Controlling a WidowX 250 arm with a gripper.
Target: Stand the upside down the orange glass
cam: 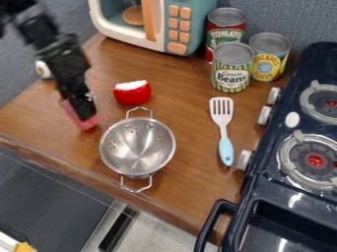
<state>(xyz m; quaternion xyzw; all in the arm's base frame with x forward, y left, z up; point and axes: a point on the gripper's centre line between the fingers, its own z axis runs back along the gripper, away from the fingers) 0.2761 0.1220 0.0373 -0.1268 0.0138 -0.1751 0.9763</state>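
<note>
Nearest the camera stands the navy toy stove [266, 191]. At the tip of the black gripper [82, 109] is the see-through reddish-pink glass [85, 124]; whether the gripper is open or closed, I cannot tell. Near the glass sits a metal colander [137, 147], then a white spatula [225, 148] with a blue handle and three cans [231, 69].

black claw [82, 111] at pinkish glass [87, 124], near metal colander [137, 147]

On a brown wooden counter [191, 197] are placed a round silver metal colander [137, 147], a rounded red, white-topped piece [133, 94], a blue-handled white slotted spatula [224, 135], three labelled metal cans [231, 74] and a teal-and-cream toy microwave [178, 27].
</note>
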